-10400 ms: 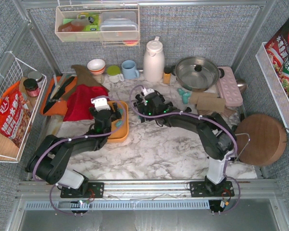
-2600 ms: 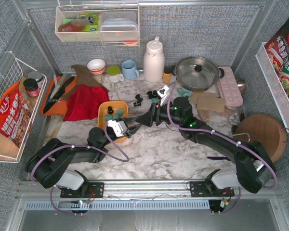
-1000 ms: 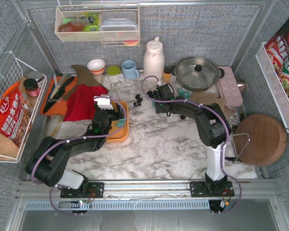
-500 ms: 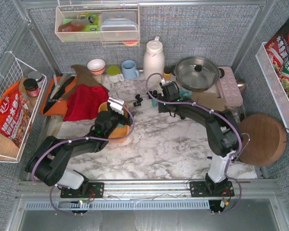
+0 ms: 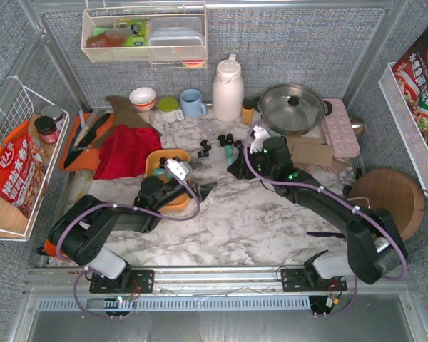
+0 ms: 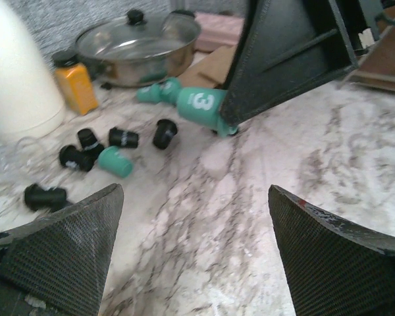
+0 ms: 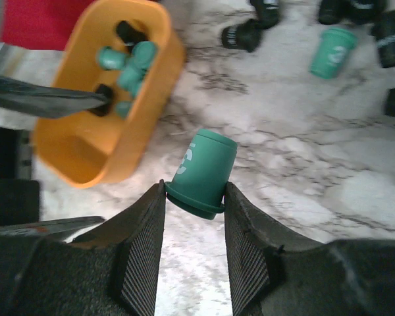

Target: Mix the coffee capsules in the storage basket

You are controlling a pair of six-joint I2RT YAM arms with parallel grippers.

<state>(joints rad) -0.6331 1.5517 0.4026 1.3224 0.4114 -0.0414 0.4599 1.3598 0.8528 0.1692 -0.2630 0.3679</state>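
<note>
Right wrist view: the right claw point(image 7: 194, 197) pinches a teal capsule point(image 7: 203, 170) by its wide rim, over the bench, well clear of the basket point(image 7: 72, 155). Inside the basket, teal and black capsules point(image 7: 126, 62) cluster at one end. More capsules, mostly black with one teal point(image 7: 332, 52), lie loose on the bench point(image 7: 296, 171), well apart from the basket.

The left wrist view adds what the other cannot: a white "3" on the held capsule, and the left claw point(image 6: 197, 250) spread wide, nothing between its fingers point(image 6: 59, 250). It also shows the loose capsules lying short of a lidded pot point(image 6: 138, 49).

From the top view, the left arm lies low along the bench, its claw at the basket's edge nearest the right arm. The right arm stretches diagonally from its base, its claw stopping well short of the basket.
</note>
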